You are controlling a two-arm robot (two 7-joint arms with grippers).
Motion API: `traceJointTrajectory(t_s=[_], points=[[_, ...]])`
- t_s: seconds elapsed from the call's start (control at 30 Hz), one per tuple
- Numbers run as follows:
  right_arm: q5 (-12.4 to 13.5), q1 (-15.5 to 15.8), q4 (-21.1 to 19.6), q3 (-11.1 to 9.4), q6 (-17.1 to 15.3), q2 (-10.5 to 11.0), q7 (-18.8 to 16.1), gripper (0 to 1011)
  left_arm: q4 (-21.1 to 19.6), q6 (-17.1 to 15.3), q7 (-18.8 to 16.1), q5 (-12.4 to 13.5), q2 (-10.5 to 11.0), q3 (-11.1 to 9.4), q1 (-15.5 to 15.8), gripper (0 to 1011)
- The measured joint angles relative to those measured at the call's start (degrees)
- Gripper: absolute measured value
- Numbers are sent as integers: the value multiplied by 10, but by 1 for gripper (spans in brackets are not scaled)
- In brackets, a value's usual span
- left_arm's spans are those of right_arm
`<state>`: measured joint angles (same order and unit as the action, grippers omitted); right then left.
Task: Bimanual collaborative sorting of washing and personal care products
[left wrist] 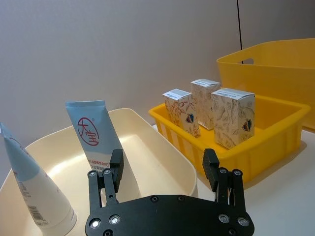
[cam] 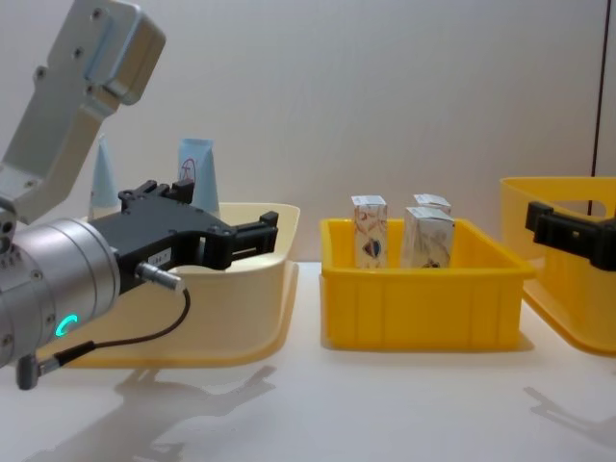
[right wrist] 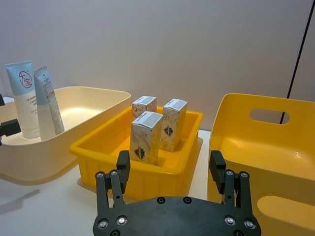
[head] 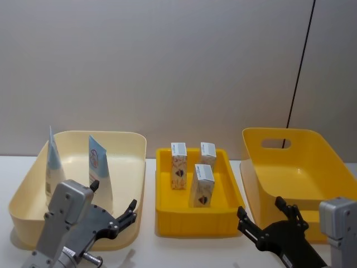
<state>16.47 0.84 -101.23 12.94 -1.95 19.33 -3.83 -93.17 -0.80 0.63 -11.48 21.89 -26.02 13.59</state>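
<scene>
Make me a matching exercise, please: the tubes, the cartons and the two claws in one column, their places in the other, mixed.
1 tubes
2 cartons
3 left claw
4 right claw

A in the small yellow tray
B open, near the cream bin
C open, near the large yellow bin
D standing in the cream bin

Pairs: 1-D, 2-A, 3-B, 4-C

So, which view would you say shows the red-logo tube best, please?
The left wrist view: the red-logo tube stands close and large in the cream bin, its print facing the camera. The head view shows it smaller, the right wrist view far off, and the chest view just its upper part.
</scene>
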Motion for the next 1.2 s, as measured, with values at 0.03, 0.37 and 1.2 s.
traceJointTrajectory(t_s=[0.03, 0.37, 1.2], points=[[0, 0, 0, 0, 0, 0, 0, 1001, 0, 0, 0, 0, 0, 0, 0, 1003], [0, 0, 0, 0, 0, 0, 0, 1001, 0, 0, 0, 0, 0, 0, 0, 1003], [0, 0, 0, 0, 0, 0, 0, 1001, 0, 0, 0, 0, 0, 0, 0, 1003]])
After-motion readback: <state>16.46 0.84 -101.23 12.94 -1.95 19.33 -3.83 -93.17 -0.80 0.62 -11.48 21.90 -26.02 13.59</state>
